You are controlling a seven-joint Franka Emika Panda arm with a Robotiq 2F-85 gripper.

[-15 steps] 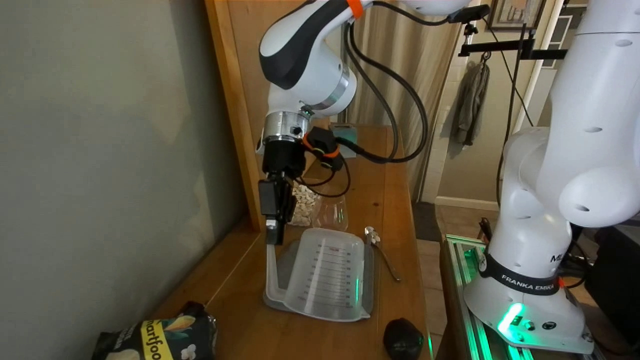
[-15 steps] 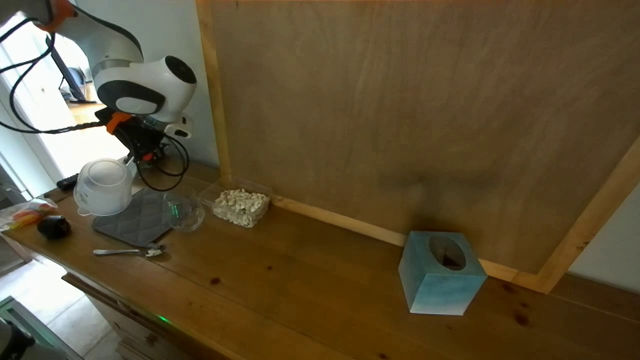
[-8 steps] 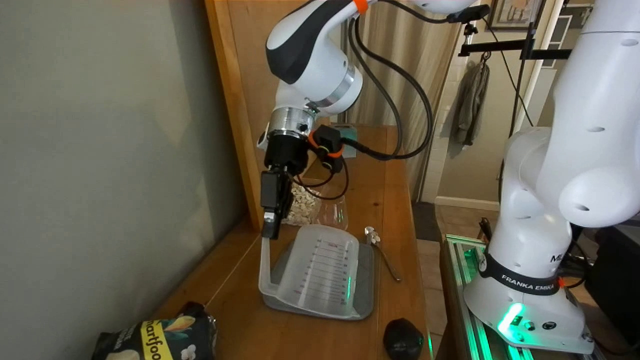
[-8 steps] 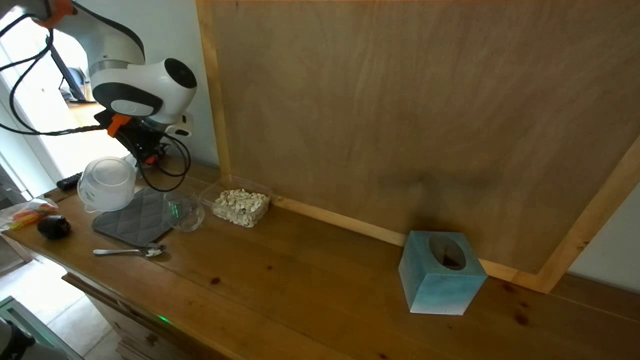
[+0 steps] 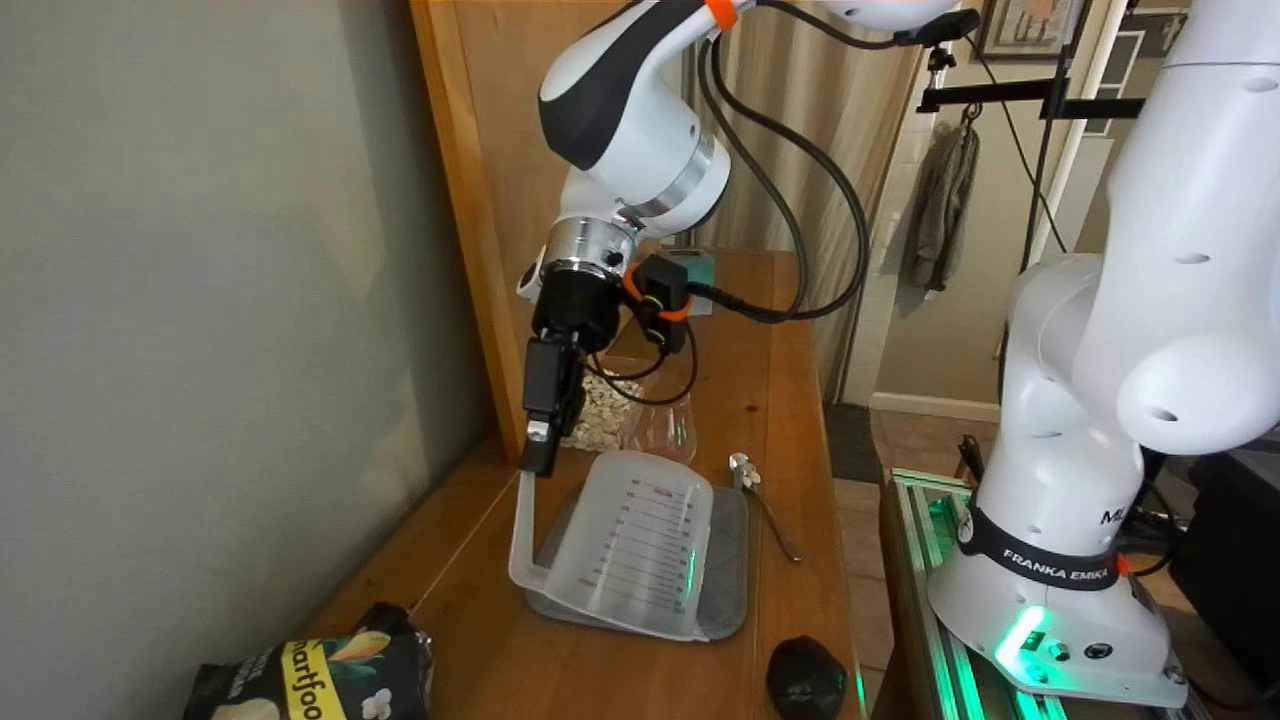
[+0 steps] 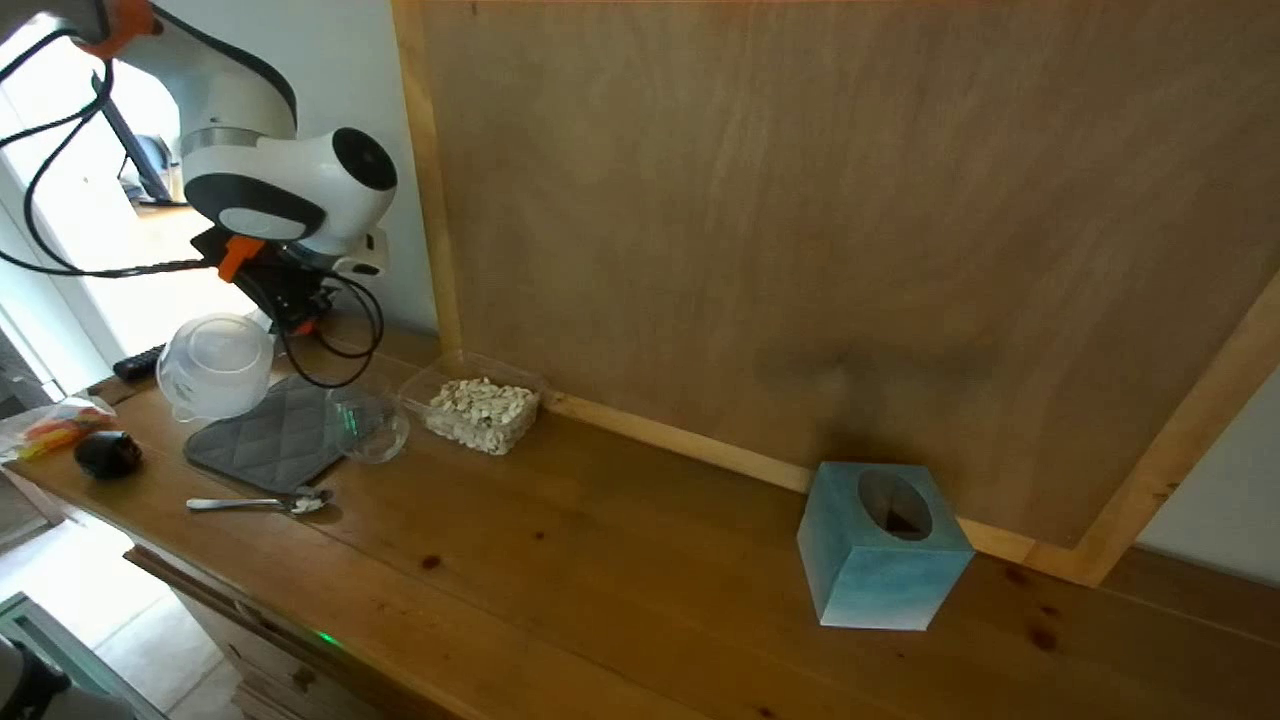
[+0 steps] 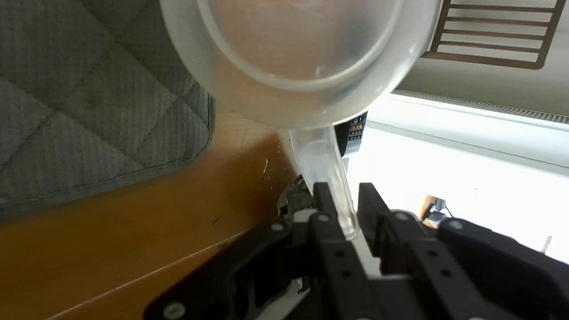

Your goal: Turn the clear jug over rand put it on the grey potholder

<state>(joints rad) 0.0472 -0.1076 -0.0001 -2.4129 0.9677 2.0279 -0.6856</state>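
Note:
The clear jug (image 5: 635,545) is upside down and tilted, base up and rim down, in both exterior views (image 6: 215,365). My gripper (image 5: 540,460) is shut on its handle. In the wrist view the handle (image 7: 322,164) runs between the fingertips (image 7: 344,193), and the round base (image 7: 302,62) faces the camera. The grey potholder (image 6: 285,430) lies flat on the wooden counter. It shows partly behind and under the jug in an exterior view (image 5: 730,570), and left of the jug in the wrist view (image 7: 115,111). I cannot tell whether the rim touches anything.
A small drinking glass (image 6: 370,425) stands at the potholder's edge, with a tub of pale flakes (image 6: 483,415) behind it. A spoon (image 6: 245,504) lies beside the potholder. A black lump (image 5: 806,678), a snack bag (image 5: 330,670) and a tissue box (image 6: 885,550) are on the counter.
In an exterior view the jug has shifted left toward the wall and tilts more. The gripper has moved slightly left and up with it. In the last half second the motion is small.

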